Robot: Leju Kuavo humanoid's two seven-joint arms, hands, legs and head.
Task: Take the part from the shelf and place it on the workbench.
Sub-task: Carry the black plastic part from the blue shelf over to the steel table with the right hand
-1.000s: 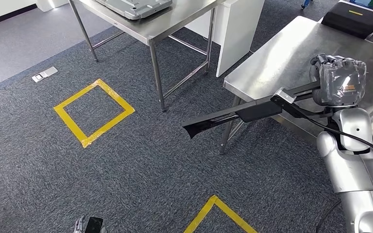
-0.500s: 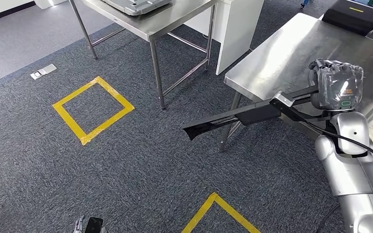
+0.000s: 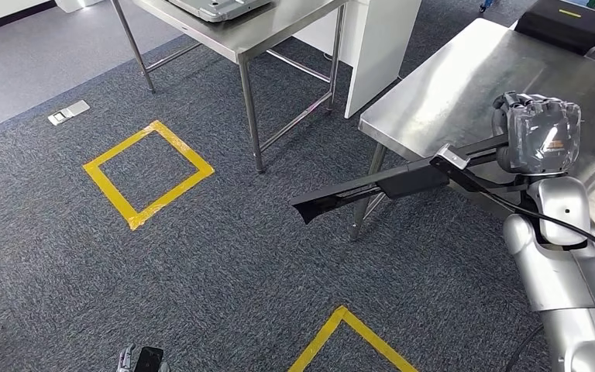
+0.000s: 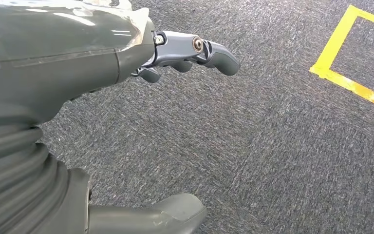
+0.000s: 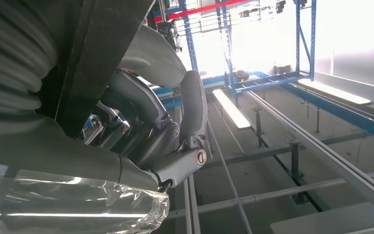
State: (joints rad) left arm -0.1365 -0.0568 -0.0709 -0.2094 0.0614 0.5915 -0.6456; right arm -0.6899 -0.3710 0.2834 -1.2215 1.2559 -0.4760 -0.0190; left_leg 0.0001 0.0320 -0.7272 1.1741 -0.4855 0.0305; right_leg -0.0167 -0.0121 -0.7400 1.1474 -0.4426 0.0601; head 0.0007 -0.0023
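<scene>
A long black part (image 3: 387, 184) juts out leftward over the carpet, and my right hand (image 3: 538, 133) grips its end. That hand hovers above the near corner of the steel workbench (image 3: 449, 93) at the right. In the right wrist view the fingers (image 5: 175, 126) wrap around the dark part (image 5: 107, 48). My left hand (image 3: 141, 360) hangs low at the bottom edge of the head view. In the left wrist view the left hand (image 4: 185, 53) holds nothing and its fingers are spread above the carpet.
A second steel table (image 3: 279, 35) with a grey metal piece (image 3: 217, 8) stands at the back, beside a white cabinet (image 3: 380, 46). A black case (image 3: 562, 23) lies on the workbench's far end. Yellow tape squares (image 3: 149, 175) (image 3: 349, 341) mark the carpet.
The whole picture has shifted slightly, so the camera moved. My right hand keeps its grip on the part in much the same pose by the workbench corner.
</scene>
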